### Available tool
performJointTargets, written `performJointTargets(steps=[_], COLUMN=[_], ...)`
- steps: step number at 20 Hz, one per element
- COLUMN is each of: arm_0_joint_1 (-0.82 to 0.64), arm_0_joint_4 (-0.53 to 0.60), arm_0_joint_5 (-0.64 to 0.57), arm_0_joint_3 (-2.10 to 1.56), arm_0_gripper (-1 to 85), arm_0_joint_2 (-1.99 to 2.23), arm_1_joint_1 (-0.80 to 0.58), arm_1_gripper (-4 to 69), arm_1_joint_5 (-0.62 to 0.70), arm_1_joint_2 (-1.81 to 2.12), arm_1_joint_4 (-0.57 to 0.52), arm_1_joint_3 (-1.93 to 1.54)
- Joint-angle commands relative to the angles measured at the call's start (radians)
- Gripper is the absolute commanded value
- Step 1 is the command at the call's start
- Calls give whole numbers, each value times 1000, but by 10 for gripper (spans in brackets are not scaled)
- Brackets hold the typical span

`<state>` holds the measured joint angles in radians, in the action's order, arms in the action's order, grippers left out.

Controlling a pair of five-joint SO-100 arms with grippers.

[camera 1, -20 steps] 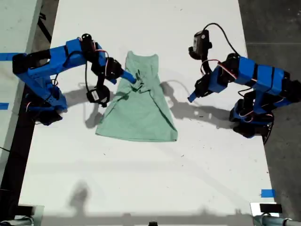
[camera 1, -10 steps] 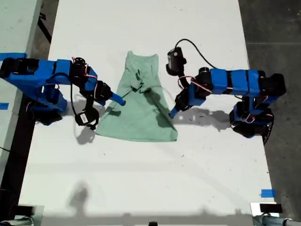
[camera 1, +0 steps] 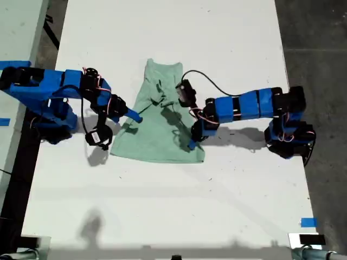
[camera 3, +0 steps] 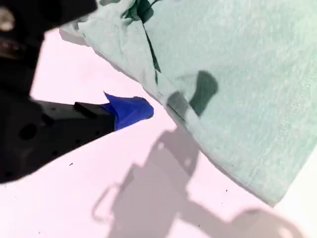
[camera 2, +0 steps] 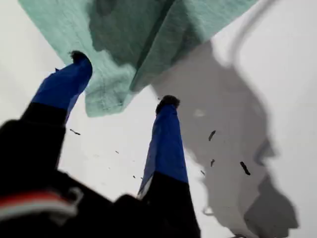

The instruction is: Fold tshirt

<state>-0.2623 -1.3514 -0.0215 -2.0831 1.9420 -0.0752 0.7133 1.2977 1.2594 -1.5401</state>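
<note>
The pale mint-green tshirt (camera 1: 162, 127) lies on the white table (camera 1: 162, 206), partly folded, narrow at the far end with bunched folds near its middle. My first gripper (camera 1: 191, 143) reaches in from the exterior view's right and is open. In the first wrist view its two blue fingertips (camera 2: 167, 104) straddle a corner of the tshirt (camera 2: 119, 74). My second gripper (camera 1: 135, 116) comes from the exterior view's left and rests at the shirt's edge there. Only one blue fingertip (camera 3: 131, 110) shows beside the hem (camera 3: 208, 99), but the gripper is open.
The table's long edges (camera 1: 43, 146) run down both sides of the exterior view, with dark floor beyond them. Both arm bases (camera 1: 287, 135) stand at those sides. Blue tape (camera 1: 309, 222) marks the near corner on the exterior view's right.
My first arm swung in from the exterior view's right and came down onto the shirt's edge. My second gripper drew back from the bunched middle to the shirt's edge, then stayed.
</note>
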Motion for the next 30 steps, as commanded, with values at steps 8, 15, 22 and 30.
performJointTargets(steps=[8,15,22,30], arm_0_joint_1=[-34,-23,-6,2], arm_0_joint_4=[29,29,26,31], arm_0_joint_5=[-2,-8,-2,-2], arm_0_joint_3=[-69,-67,-63,-49], arm_0_gripper=[348,344,344,344], arm_0_joint_2=[149,149,150,144], arm_1_joint_1=[-6,37,61,57], arm_1_gripper=[-10,-10,-10,303], arm_1_joint_5=[61,63,-29,-166], arm_1_joint_2=[-166,-55,-127,-419], arm_1_joint_4=[54,224,354,37], arm_1_joint_3=[227,173,560,795])
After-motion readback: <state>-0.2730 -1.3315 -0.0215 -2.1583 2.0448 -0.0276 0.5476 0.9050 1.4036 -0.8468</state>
